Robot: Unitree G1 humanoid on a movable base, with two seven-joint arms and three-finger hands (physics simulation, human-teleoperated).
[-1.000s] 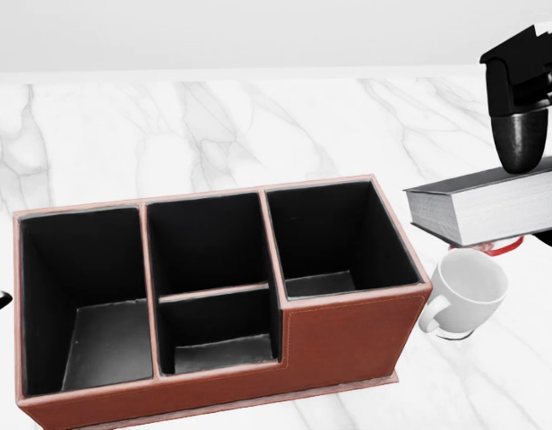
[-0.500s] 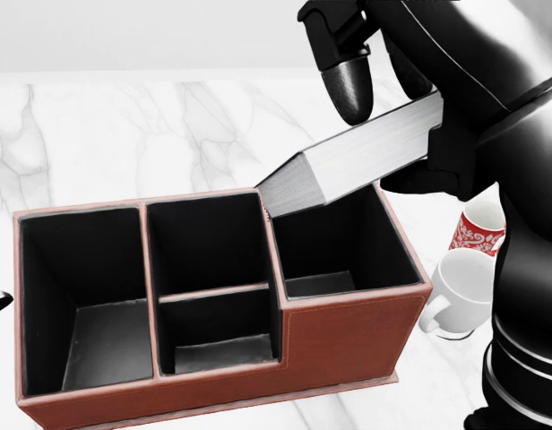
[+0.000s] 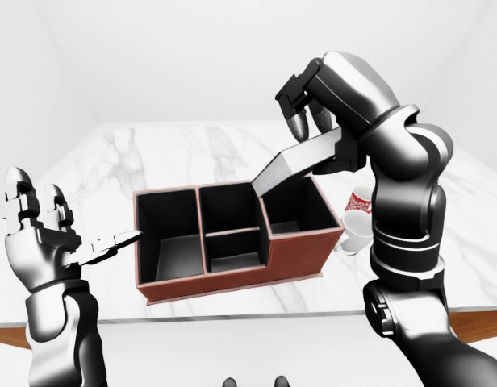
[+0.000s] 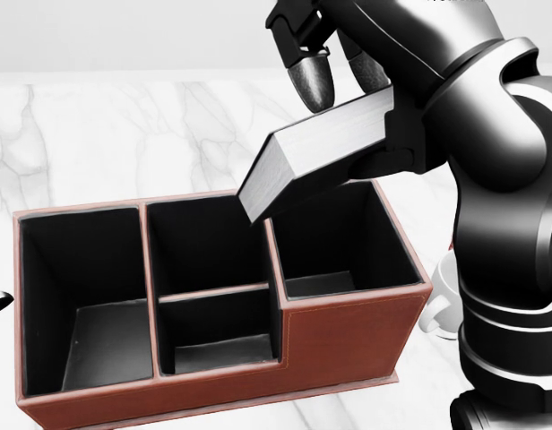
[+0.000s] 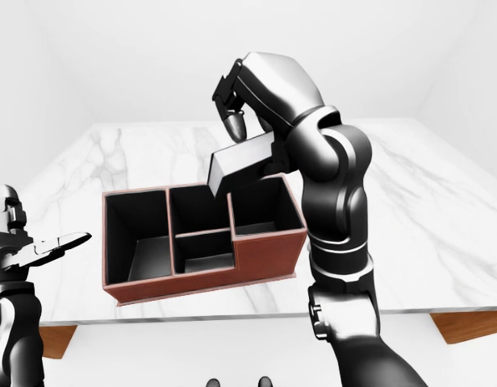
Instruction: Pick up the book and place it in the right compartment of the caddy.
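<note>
The caddy (image 4: 348, 345) is a red-brown box with black compartments on the marble table (image 4: 97, 134). My right hand (image 4: 334, 76) is shut on the book (image 4: 316, 152), a thick book with a grey page block. It holds the book tilted, lower end down to the left, above the divider between the middle and right compartments. The right compartment (image 4: 334, 237) holds nothing. My left hand (image 3: 67, 242) is open, left of the caddy, touching nothing.
A white mug (image 3: 355, 234) and a red patterned cup (image 3: 361, 199) stand just right of the caddy, mostly hidden behind my right arm in the head view. The table's near edge runs below the caddy in the left-eye view (image 3: 232, 318).
My right arm has carried the book further left and a little lower over the caddy; its low end now hangs over the right divider. The arm now hides the mug and cup in the head view.
</note>
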